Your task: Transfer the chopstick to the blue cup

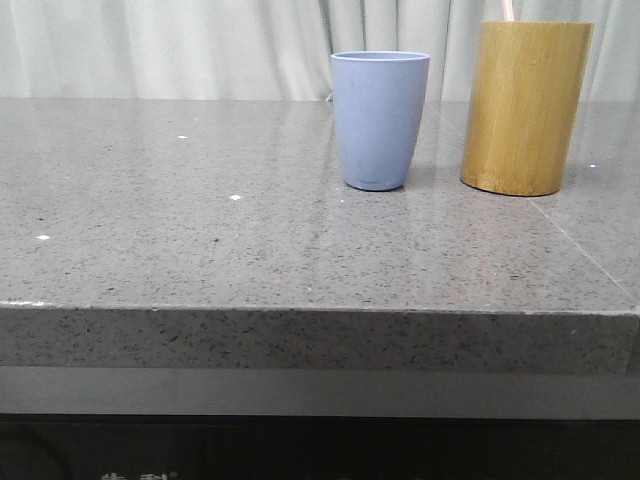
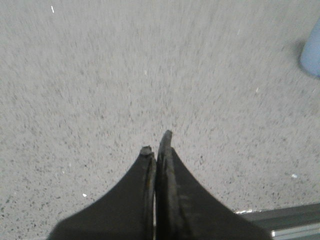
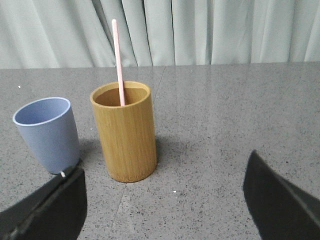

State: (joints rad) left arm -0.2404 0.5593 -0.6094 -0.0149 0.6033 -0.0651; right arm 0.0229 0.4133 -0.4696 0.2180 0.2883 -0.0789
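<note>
A pale pink chopstick (image 3: pixel 118 60) stands in a yellow-brown bamboo cylinder (image 3: pixel 126 132); in the front view only its tip (image 1: pixel 508 10) shows above the cylinder (image 1: pixel 524 107). The blue cup (image 1: pixel 379 119) stands upright just left of the cylinder and looks empty; it also shows in the right wrist view (image 3: pixel 48 132) and at the edge of the left wrist view (image 2: pixel 312 47). My right gripper (image 3: pixel 165 197) is open and empty, low over the table, short of the cylinder. My left gripper (image 2: pixel 157 145) is shut and empty above bare table. Neither gripper shows in the front view.
The grey speckled stone table (image 1: pixel 200 220) spreads wide to the left of the cups. Its front edge (image 1: pixel 320 312) runs across the front view. Pale curtains (image 1: pixel 200 45) hang behind the table.
</note>
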